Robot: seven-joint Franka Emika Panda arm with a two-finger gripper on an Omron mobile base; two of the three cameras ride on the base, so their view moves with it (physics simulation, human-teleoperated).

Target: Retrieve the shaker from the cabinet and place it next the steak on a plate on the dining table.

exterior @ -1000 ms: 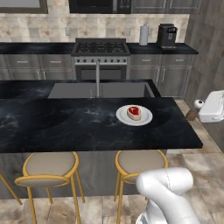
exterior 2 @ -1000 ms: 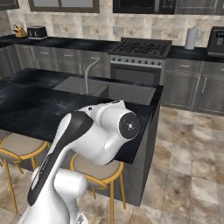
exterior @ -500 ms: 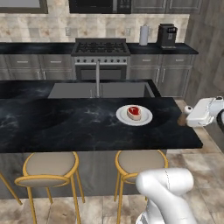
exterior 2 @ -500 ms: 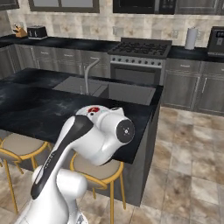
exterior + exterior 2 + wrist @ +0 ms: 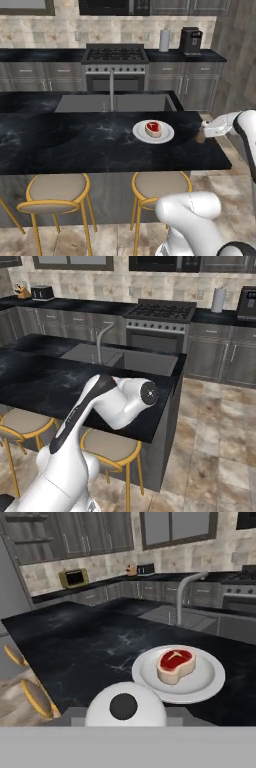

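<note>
A: What is to be noted of the long black white-veined marble island counter [image 5: 90,142]?

B: A hard, flat, probably slick top is judged; anything narrow set down on it could slide or tip. The round flat white plate [image 5: 165,135] lies near its right end, and the small reddish-pink steak with a pale edge [image 5: 153,128] rests in the middle of the plate.

A: And the small brown wooden shaker with the white knob-like top [image 5: 125,707]?

B: It is seen close up in the hand view, its white top with a dark centre spot directly before the camera, just short of the plate's near rim. In the left base view a brownish tip is made out at the counter's right edge, at the end of the two-finger gripper [image 5: 203,133]. It is judged light, stiff and smooth-sided; a grasp around the wooden body, below the knob, would be preferred.

A: Is the grasp confirmed?

B: Yes, the shaker is held. The shaker's body is hidden, and whether it touches the counter cannot be made out.
</note>
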